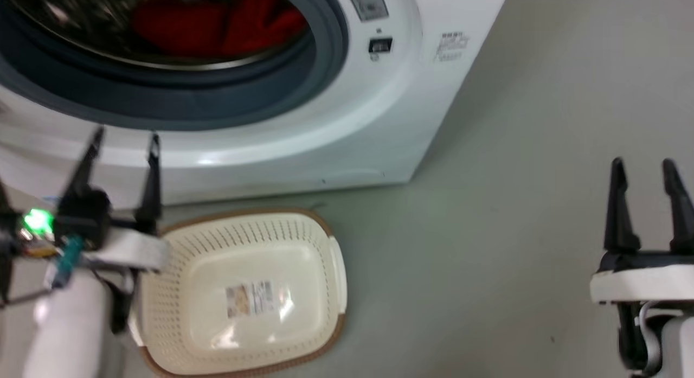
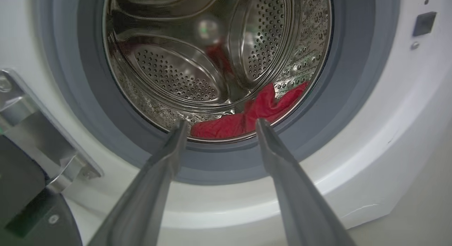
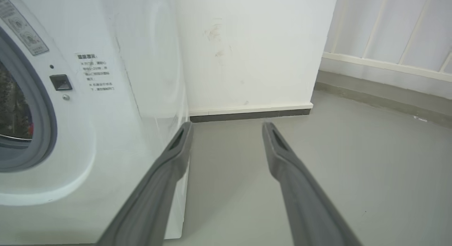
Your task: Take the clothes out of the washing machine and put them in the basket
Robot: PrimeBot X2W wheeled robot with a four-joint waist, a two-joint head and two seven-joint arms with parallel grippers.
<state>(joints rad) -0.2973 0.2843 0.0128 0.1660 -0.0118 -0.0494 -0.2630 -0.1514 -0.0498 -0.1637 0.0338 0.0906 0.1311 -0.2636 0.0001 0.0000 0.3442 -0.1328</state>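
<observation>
The white washing machine (image 1: pixel 379 123) stands with its grey-rimmed porthole uncovered. Red clothes (image 1: pixel 217 23) lie at the bottom front of the steel drum, also seen as red clothes (image 2: pixel 247 119) in the left wrist view. The cream basket (image 1: pixel 331 258) with a brown rim sits on the floor in front of the machine, with nothing in it but a label. My left gripper (image 1: pixel 126 140) is open, outside the porthole below its rim and over the basket's left end; in its wrist view the left gripper (image 2: pixel 220 124) points at the clothes. My right gripper (image 1: pixel 643 166) is open, off to the machine's right over bare floor, holding nothing.
The door hinge and black-framed door (image 2: pixel 31 161) sit at the porthole's left. A white wall with a dark baseboard (image 3: pixel 247 115) runs behind the machine's right side. Grey floor (image 1: pixel 515 231) stretches right of the basket.
</observation>
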